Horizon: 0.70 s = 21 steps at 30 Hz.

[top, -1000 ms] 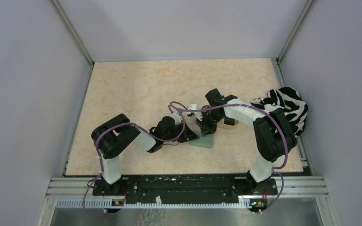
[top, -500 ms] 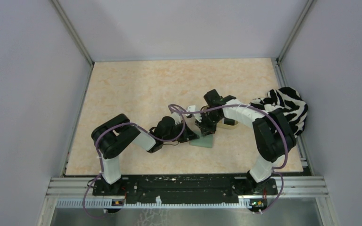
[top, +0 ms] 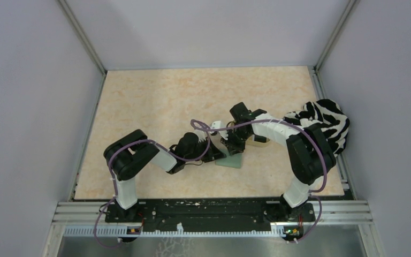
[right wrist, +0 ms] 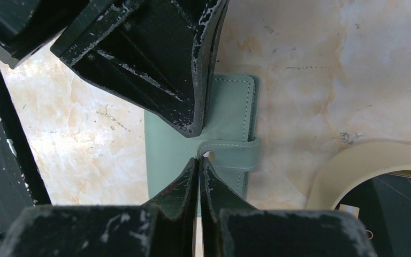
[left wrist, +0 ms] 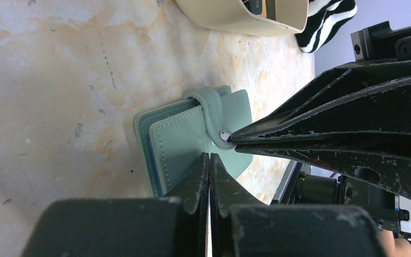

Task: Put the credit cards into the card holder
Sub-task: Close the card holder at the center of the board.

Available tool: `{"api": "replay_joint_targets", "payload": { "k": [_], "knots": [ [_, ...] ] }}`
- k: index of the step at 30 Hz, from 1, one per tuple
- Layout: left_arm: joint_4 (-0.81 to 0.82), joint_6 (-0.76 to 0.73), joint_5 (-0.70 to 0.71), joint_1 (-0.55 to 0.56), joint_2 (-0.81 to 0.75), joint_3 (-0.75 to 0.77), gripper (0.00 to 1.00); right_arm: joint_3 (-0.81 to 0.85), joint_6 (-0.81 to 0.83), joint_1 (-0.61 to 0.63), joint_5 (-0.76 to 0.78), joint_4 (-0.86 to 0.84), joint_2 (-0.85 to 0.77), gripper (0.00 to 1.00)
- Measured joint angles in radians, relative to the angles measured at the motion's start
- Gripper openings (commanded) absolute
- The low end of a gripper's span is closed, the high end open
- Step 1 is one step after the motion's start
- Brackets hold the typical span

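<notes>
On beige marbled tabletop (top: 155,101) between grey walls (top: 32,80): card holder (right wrist: 233,115), left pincer (left wrist: 210,155) and right pincer (right wrist: 199,159) clenched.

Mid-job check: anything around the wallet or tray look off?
Nothing spilled or damaged. The card holder lies flat, strap wrapped over its cover; the left end effector and right end effector, both shut, point at it. Only a striped cloth is bunched near the tray.

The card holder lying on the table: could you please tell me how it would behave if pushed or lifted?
The card holder looks like thin stitched leather, so probably light and somewhat flexible. Lying flat, it would likely slide rather than tip. Its snap strap probably bends easily.
</notes>
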<state>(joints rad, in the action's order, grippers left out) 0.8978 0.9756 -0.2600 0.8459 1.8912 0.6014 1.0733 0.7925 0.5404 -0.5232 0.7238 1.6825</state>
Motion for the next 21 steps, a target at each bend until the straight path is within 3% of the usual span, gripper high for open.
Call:
{"api": "replay_joint_targets", "payload": {
  "k": [21],
  "knots": [
    [0.003,0.0,0.0,0.0,0.0,-0.002,0.0,0.0,0.0,0.026,0.039,-0.004,0.002,0.0]
  ]
}}
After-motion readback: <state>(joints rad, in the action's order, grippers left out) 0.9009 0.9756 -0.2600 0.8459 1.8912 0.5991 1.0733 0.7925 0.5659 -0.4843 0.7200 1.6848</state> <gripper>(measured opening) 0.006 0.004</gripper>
